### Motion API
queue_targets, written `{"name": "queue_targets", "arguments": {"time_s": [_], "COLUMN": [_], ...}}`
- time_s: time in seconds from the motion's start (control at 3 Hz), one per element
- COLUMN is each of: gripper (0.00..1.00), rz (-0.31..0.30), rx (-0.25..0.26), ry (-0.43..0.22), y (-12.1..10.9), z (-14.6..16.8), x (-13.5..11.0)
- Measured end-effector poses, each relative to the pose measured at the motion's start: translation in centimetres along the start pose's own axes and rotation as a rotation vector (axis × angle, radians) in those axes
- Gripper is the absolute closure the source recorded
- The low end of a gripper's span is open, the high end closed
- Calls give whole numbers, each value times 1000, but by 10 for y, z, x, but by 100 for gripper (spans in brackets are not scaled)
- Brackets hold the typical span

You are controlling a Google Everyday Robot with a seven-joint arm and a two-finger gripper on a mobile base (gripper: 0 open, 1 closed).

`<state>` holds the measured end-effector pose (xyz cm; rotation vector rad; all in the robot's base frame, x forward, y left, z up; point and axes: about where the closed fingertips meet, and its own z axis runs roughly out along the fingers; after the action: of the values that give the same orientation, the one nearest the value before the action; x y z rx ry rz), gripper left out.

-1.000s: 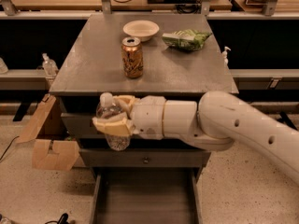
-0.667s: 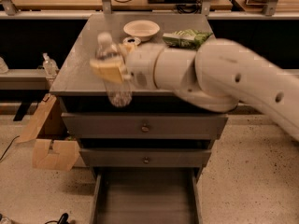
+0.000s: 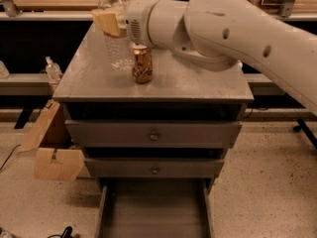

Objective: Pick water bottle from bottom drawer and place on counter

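The water bottle (image 3: 115,38), clear and ribbed with a white cap, is upright over the left part of the grey counter (image 3: 193,81); its base is well above the surface. My gripper (image 3: 111,21) is shut on the bottle's upper body, its tan fingers (image 3: 109,23) wrapped around it. The white arm reaches in from the right and hides the back of the counter. The bottom drawer (image 3: 153,207) is pulled open below, its floor bare.
An orange-gold soda can (image 3: 142,63) stands on the counter right next to the bottle. Two shut knobbed drawers (image 3: 154,134) sit above the open one. A cardboard box (image 3: 52,150) lies on the floor at left. A pump bottle (image 3: 51,68) stands on a shelf at left.
My gripper has lifted the bottle from in front of the drawers up over the counter, then further back, beside the soda can. The arm now covers the bowl and the green bag.
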<state>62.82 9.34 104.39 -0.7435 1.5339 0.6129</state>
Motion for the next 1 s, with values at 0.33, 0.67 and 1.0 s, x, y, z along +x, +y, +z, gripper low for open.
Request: {"name": "queue_targets", "arguments": {"time_s": [0.33,0.67,1.0], "gripper": [100,100,100], "rz": [96,172,172], "rx": [42,44,44], "ry": [-52,-95,-95], "y": [-36,-74,-74], "z": [42,103,103], "x": [3,22,22]}}
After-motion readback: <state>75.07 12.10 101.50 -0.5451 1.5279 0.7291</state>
